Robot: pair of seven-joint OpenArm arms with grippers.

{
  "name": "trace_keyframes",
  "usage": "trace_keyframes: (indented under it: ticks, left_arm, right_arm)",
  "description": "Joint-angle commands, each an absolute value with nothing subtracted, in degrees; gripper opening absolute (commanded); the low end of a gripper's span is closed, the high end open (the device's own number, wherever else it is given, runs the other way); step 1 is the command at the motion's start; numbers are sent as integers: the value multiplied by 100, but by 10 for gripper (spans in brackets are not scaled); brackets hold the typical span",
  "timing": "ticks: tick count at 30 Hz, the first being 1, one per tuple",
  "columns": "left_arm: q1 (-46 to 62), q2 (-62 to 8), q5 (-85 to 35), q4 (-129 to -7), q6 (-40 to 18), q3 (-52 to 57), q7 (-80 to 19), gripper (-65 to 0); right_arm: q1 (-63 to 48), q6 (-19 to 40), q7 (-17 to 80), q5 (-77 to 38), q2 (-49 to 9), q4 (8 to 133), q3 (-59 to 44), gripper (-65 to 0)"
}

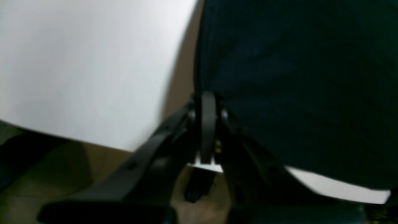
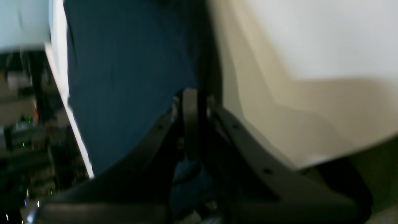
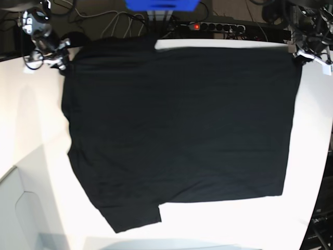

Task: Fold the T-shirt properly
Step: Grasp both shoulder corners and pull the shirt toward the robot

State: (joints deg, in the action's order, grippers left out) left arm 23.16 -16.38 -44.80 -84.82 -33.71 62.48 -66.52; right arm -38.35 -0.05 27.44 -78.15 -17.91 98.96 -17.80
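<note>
t-shirt (image 3: 177,130) spread on white table (image 3: 31,135), far corners pinched by left pincer (image 3: 302,52), right pincer (image 3: 63,61)

Both arms reach to the far corners of the base view. The left gripper (image 3: 304,53) sits at the far right, its jaws closed together. The right gripper (image 3: 61,63) sits at the far left, jaws likewise closed, apparently pinching cloth, though blur hides the contact.

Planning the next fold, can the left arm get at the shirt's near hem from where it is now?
Probably not yet: the left gripper is shut on the T-shirt at a far corner, so its jaws are taken; the hem lies bare across the white table.
</note>
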Motion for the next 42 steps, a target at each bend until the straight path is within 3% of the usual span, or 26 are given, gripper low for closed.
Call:
trace_keyframes:
  ticks: [1,20,26,32,42]
  left_arm:
    - [2334,-1815,-4585,-8646,-3407,6290,-6554,-646]
    - [2782,-1859,-4646,-8822,-3415,6334,-6545,-646]
    - [2888,-1754,-4646,-9402,-3415,6343,-6545,-646]
    - [2870,-1666,-4646,-9815,-3415,6343,-6545,-646]
    - [1991,-1666,-4585,-9464,-3345,6290,-6589,-646]
  right_arm:
    - [-3952,-4,2686,-7820,-1807,10000,-1938,-650]
    - [-4734,4,2686,-7820,-1727,10413,-2211,-650]
    - [-4734,4,2686,-7820,-1701,10721,-2211,-650]
    - [-4567,4,2686,-7820,-1701,10721,-2193,-650]
    - [-3705,-40,2721,-7802,-1719,10651,-2123,-650]
